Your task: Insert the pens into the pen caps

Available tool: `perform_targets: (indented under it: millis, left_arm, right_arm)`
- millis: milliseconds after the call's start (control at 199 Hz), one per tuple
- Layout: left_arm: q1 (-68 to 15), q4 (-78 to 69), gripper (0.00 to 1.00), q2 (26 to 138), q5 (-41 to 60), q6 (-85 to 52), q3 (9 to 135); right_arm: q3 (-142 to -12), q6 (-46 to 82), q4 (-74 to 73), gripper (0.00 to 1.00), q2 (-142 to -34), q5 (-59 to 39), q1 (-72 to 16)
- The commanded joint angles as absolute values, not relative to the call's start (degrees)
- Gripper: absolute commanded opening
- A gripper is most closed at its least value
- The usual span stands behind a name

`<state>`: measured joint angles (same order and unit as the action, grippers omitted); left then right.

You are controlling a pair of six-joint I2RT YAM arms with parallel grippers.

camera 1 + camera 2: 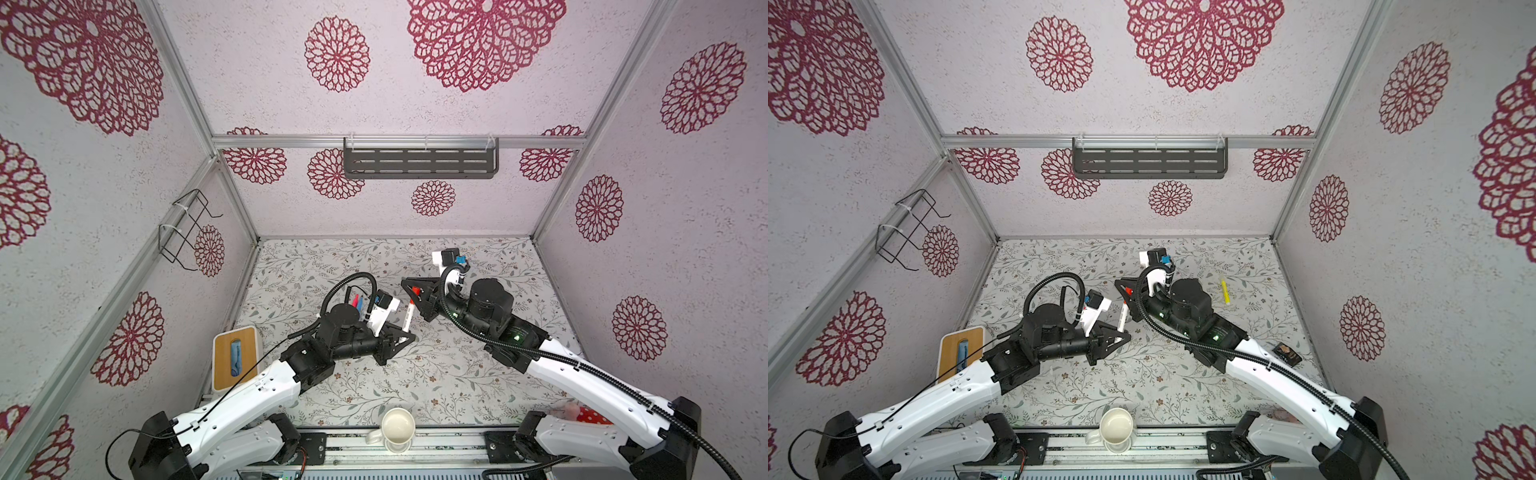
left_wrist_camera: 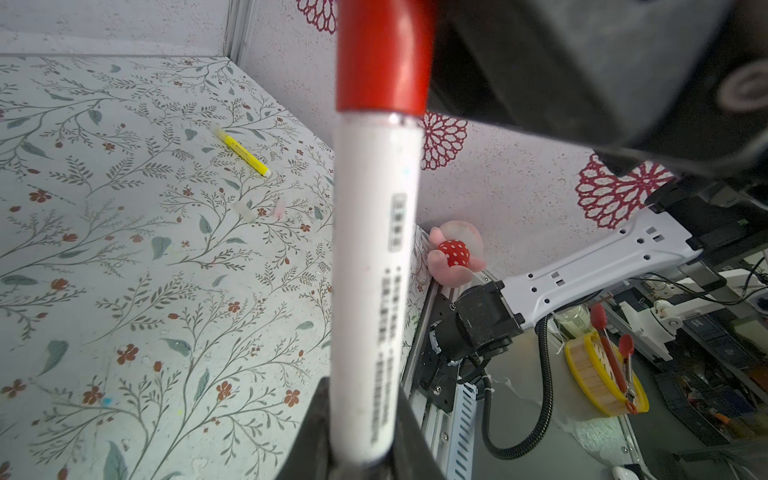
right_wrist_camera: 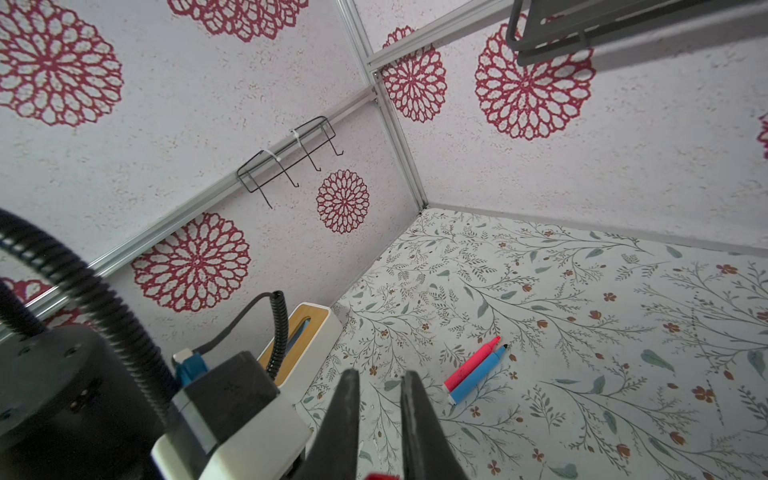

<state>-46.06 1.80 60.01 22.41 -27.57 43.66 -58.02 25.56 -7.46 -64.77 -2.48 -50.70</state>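
Observation:
My left gripper (image 2: 361, 432) is shut on the lower end of a white pen (image 2: 374, 270), which it holds upright above the table middle (image 1: 408, 318). A red pen cap (image 2: 382, 54) sits on the pen's far end, flush against the barrel. My right gripper (image 3: 380, 374) is shut on that red cap (image 1: 415, 292), which shows only deep in its jaws. A yellow pen (image 1: 1224, 290) lies at the right rear. Pink (image 3: 471, 365) and blue (image 3: 478, 376) pens lie side by side, uncapped, behind the left arm. A clear cap (image 2: 244, 211) and a pinkish cap (image 2: 279, 207) lie loose on the table.
A white tissue box with a wooden lid (image 1: 235, 357) stands at the left wall. A cream mug (image 1: 397, 424) sits at the front edge. A small dark object (image 1: 1287, 353) and a strawberry toy (image 2: 455, 253) lie front right. A grey shelf (image 1: 419, 162) hangs on the back wall.

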Motion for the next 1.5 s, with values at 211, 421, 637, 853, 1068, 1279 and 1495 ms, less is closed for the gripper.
perform_targets:
  millis: [211,421,637,853,1068,1279,1495]
  left_arm:
    - [-41.3,-11.9,0.00,57.8,12.1,-30.4,50.5]
    - [-38.7,-14.0,0.00,58.6,18.7,-32.7,51.0]
    - [-35.9,-15.1,0.00,59.8,25.8,-34.7,52.1]
    - [-33.6,-16.3,0.00,58.7,28.7,-36.1,51.8]
    - [-32.7,-16.1,0.00,57.4,27.9,-36.5,50.9]
    - [-32.2,-16.0,0.00,55.3,25.1,-36.5,49.7]
    - [-32.2,-9.7,0.00,54.3,20.5,-33.3,51.8]
  right_arm:
    - [-56.4,23.2,8.8,0.00,-68.2,-6.8,-57.2]
    - [-52.8,21.9,3.6,0.00,-66.2,-16.0,-57.5]
    - [-49.7,20.2,0.1,0.00,-65.7,-24.7,-57.6]
    - [-48.2,19.1,-0.8,0.00,-64.7,-27.9,-57.6]
    - [-46.9,19.6,-0.7,0.00,-62.1,-24.3,-57.5]
    - [-46.7,20.2,1.9,0.00,-60.8,-19.1,-57.5]
    - [-46.9,22.4,4.3,0.00,-61.8,-15.7,-57.6]
